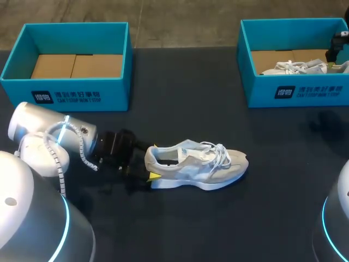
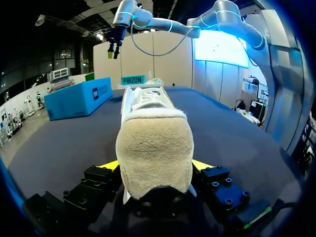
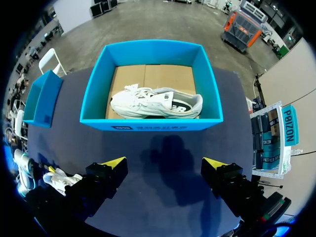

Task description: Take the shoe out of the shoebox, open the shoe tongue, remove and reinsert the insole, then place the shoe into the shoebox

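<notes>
Dark table (image 1: 191, 218) — shoe (image 1: 196, 166) crosswise, toe rightward, heel clamped in left tool (image 2: 155, 165) — right tool (image 3: 164, 163) apart

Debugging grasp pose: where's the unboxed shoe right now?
Head view: the shoe sits upright mid-table, nearer the robot than the left shoebox, heel clamped in the left arm's jaws.

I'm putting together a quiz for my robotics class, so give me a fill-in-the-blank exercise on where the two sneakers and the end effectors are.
1. The left end effector grips the sneaker on the table by its ____.
2. The second sneaker lies inside the ____ shoebox.
3. The right end effector hangs above the table in front of that shoebox with its fingers ____.

Missing words: heel; right; open.
</notes>
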